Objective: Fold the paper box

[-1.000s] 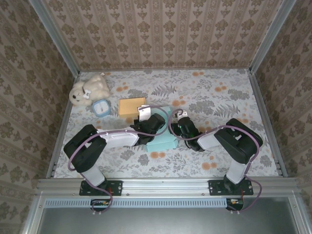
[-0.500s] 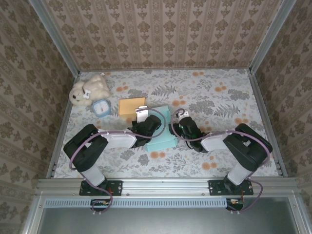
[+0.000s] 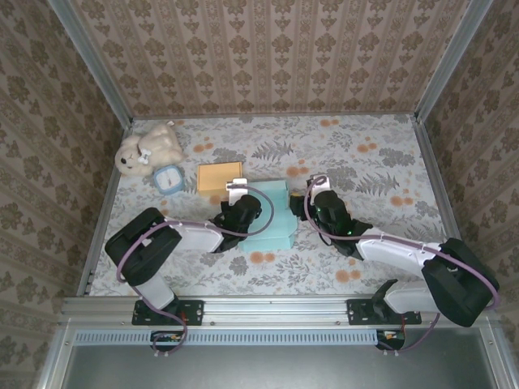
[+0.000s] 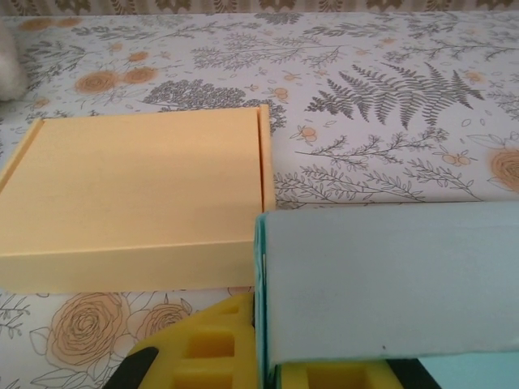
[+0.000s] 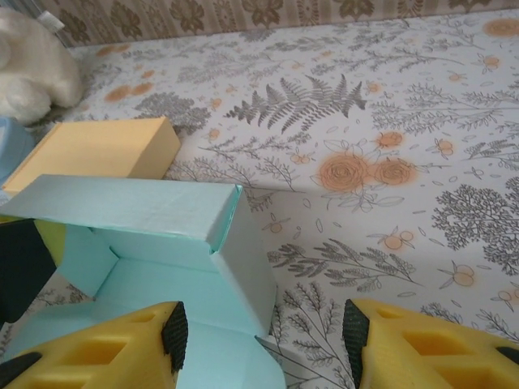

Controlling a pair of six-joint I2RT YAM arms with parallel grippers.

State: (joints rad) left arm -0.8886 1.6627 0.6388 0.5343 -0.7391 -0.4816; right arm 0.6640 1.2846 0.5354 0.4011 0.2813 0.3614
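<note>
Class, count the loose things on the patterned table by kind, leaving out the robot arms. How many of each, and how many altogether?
Boxes: 2 (teal paper box, orange box)
Plush bear: 1
Blue clock: 1
Total: 4

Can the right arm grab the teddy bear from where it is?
Probably not easily: the teddy bear sits in the far left corner, and the blue paper box and the orange box lie between it and the right gripper.
</note>
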